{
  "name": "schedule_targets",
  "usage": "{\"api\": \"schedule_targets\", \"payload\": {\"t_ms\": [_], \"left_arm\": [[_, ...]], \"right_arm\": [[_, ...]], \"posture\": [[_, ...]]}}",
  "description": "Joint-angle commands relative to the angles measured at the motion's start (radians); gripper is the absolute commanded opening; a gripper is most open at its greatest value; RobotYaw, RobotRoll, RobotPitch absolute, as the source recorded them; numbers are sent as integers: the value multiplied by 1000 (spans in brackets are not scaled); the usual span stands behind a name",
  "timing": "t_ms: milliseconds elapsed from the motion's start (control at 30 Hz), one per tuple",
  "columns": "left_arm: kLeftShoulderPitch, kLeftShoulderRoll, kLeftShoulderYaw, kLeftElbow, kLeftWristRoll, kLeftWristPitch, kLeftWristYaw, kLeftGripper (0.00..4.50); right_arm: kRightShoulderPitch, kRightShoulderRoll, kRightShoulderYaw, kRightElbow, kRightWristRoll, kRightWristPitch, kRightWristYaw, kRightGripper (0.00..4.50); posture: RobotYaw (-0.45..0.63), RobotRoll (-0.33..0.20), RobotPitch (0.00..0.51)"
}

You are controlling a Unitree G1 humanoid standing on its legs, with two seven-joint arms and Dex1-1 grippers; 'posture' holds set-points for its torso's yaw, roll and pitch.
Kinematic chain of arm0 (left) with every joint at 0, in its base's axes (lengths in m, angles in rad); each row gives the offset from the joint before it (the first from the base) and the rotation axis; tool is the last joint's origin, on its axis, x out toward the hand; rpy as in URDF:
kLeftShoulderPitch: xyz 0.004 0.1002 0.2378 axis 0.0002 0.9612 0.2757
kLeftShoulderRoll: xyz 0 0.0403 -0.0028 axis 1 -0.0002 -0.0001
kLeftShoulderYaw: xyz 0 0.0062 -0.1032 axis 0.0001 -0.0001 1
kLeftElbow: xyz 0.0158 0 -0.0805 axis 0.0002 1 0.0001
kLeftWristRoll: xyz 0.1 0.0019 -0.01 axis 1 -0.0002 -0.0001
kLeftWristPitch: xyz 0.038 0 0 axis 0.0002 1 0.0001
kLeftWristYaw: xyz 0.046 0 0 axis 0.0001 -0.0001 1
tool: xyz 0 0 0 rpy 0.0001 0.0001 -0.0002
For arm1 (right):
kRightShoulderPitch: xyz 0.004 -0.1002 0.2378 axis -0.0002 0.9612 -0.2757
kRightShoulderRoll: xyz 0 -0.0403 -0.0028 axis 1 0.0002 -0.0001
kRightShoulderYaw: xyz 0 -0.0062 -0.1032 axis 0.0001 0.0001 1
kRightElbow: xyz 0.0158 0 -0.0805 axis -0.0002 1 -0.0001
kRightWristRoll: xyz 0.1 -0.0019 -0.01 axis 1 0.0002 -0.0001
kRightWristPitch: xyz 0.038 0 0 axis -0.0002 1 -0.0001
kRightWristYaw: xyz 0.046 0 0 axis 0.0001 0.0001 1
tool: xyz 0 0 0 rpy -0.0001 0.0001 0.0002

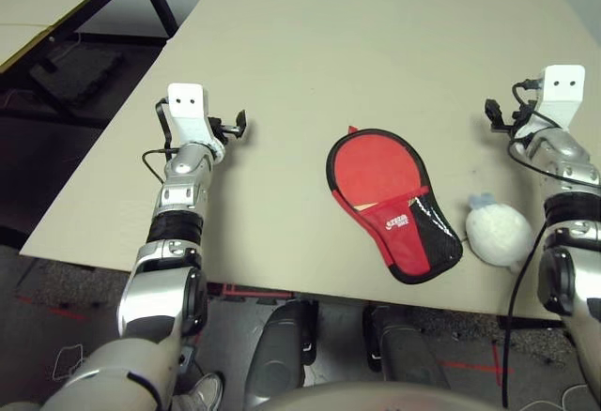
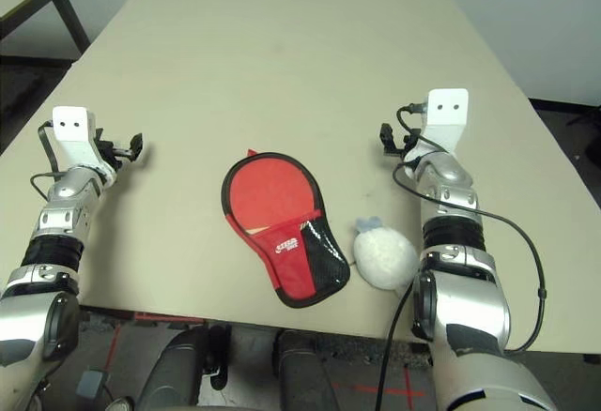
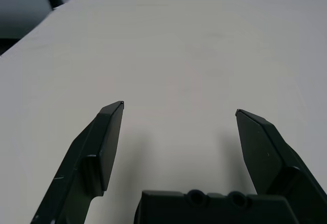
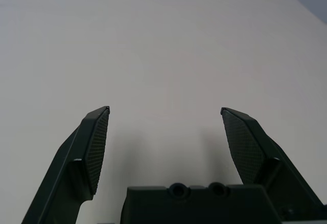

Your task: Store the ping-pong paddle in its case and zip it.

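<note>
Bench (image 1: pixel 310 54): pale, broad, beneath everything listed here.
Case (image 1: pixel 411 242): flat on the bench between the forearms, black-edged, its round end away from the robot; red panel with white logo beside black mesh.
Ping-pong paddle (image 1: pixel 376 169): in the case, round red face showing above the panel; zip state cannot be told.
Left end effector (image 3: pixel 180 106): released, fingers wide apart, nothing between.
Right end effector (image 4: pixel 165 108): likewise released and empty.
White round object (image 2: pixel 386 258): just right of the case.
Red tab (image 2: pixel 252 153): at the case's far edge.
</note>
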Motion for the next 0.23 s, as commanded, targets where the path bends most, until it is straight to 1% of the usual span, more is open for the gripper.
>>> {"api": "schedule_targets", "payload": {"t_ms": [33, 133, 233], "left_arm": [[31, -14, 15, -10, -16, 29, 33, 4500], [18, -21, 2, 16, -9, 22, 39, 4500], [-17, -15, -9, 79, -3, 6, 20, 4500]], "right_arm": [[6, 6, -4, 87, -11, -36, 4, 4484], [9, -8, -4, 121, -17, -55, -3, 4484], [20, -16, -14, 132, -11, -61, -14, 4484]], "posture": [[36, 0, 173], [20, 0, 168], [-5, 0, 154]]}}
